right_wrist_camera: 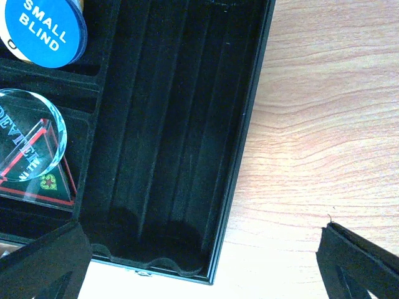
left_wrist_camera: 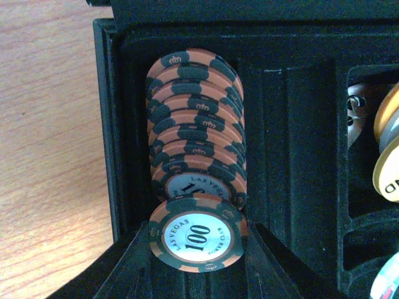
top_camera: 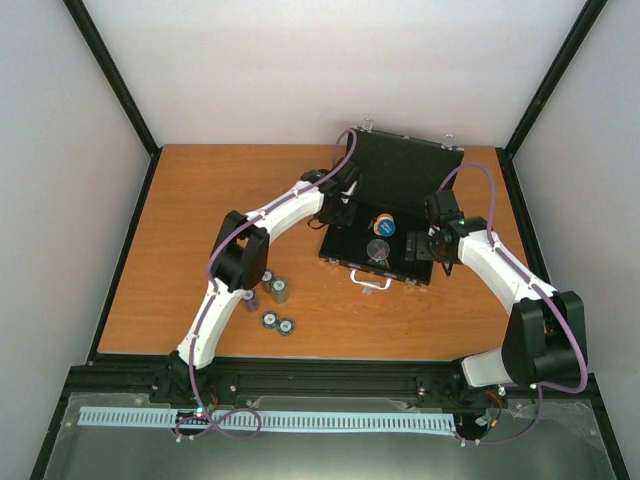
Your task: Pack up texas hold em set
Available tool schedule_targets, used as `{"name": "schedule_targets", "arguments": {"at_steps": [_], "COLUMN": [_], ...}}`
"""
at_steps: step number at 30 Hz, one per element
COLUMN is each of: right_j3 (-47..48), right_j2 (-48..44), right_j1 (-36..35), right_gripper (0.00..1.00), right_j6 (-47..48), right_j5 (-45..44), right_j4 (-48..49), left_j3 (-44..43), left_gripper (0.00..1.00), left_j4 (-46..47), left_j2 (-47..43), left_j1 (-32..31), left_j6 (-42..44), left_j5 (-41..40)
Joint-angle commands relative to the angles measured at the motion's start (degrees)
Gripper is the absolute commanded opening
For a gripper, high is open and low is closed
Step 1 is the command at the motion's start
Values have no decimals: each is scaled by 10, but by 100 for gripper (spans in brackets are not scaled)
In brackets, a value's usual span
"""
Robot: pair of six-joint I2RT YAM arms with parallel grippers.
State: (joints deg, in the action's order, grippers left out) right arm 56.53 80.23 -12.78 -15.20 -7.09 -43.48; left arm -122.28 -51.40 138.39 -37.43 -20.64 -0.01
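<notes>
The black case [top_camera: 345, 262] lies open at the table's back middle, lid [top_camera: 405, 170] raised. In the left wrist view a row of orange-and-green chips [left_wrist_camera: 196, 124] stands on edge in the case's leftmost slot [left_wrist_camera: 106, 124]. My left gripper [left_wrist_camera: 198, 249] is shut on one orange "100" chip [left_wrist_camera: 198, 232] at the near end of that row. My right gripper [right_wrist_camera: 202, 265] is open and empty, straddling the case's right edge [right_wrist_camera: 246, 143]. The blue "small blind" disc [right_wrist_camera: 43, 28] and a clear disc over a dark triangular token [right_wrist_camera: 37, 187] sit in the middle compartments.
Small chip stacks [top_camera: 278, 290] and two flat chips [top_camera: 278, 323] lie on the wood table left of the case front. The silver handle [top_camera: 370, 282] points toward the arms. The chip slots under my right gripper [right_wrist_camera: 168, 124] hold nothing. White walls enclose the table.
</notes>
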Motion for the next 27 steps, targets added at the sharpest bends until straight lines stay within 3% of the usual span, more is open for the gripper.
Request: {"name": "schedule_targets", "arguments": {"at_steps": [1,4,20,27], "right_j3": [14,15,17,20], "right_j2": [8,9,11,2], "right_j1": [5,5,5,5], "right_gripper": [100,100,100,100], "right_j6": [7,8,6,10], "right_j5": [-6,-6,-2,-1], "right_j4": [0,-2,0,2], "left_j3": [-26,-28,-26,-31], "left_gripper": [37,42,95,100], "left_j4": [22,28,31,22], "left_j2": [17,24,-1,-52], "left_j1": [-3,-3,-2,-2], "left_j6": [13,13,19,33], "left_j5": [-27,-24,-29,-22]}}
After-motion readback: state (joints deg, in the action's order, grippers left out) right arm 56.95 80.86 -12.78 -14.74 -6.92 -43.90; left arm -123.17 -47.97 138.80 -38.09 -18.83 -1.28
